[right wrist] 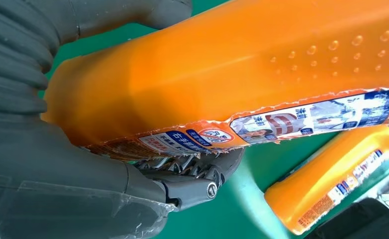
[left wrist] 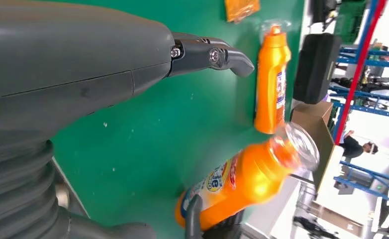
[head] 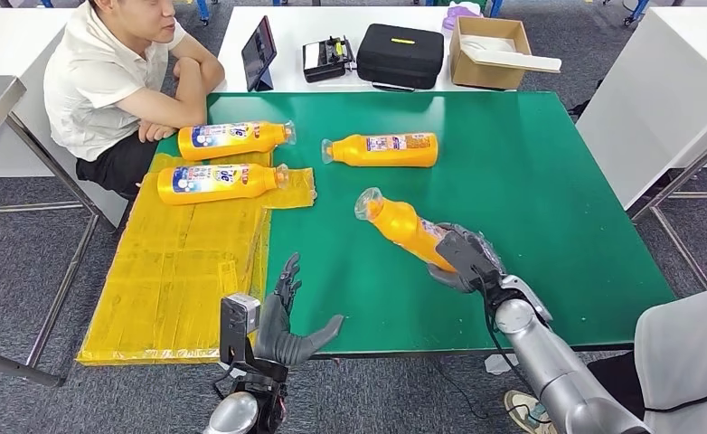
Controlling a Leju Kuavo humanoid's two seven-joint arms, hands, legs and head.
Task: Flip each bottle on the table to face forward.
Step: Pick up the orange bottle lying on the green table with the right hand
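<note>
Right at the near-right part of the green table, the right hand has its fingers wrapped around the base end of an orange bottle, lifted and tilted so the clear cap points up and away from the hand, toward the far side. So that hand is clamped on the bottle, mid-flip as far as I can judge. From the right wrist cam you can see the label edge running along the bottle's side, a bit ragged, and the plastic has small raised bumps.

The left hand hangs over the near edge, off to the side of the right hand, fingers spread and holding nothing.

Progress-wise: two bottles lie beyond the left hand on or at the yellow sheet, the far-left bottle and the near-left bottle, both with big blue labels showing up, so I'd guess those are done. The far-middle bottle, straight out past the held one, lies on bare green with a smaller label up, cap toward the left; can't tell if that counts as front. So maybe half done, with the held one in progress.

A person sits at the far-left corner, arms near the bottles.
</note>
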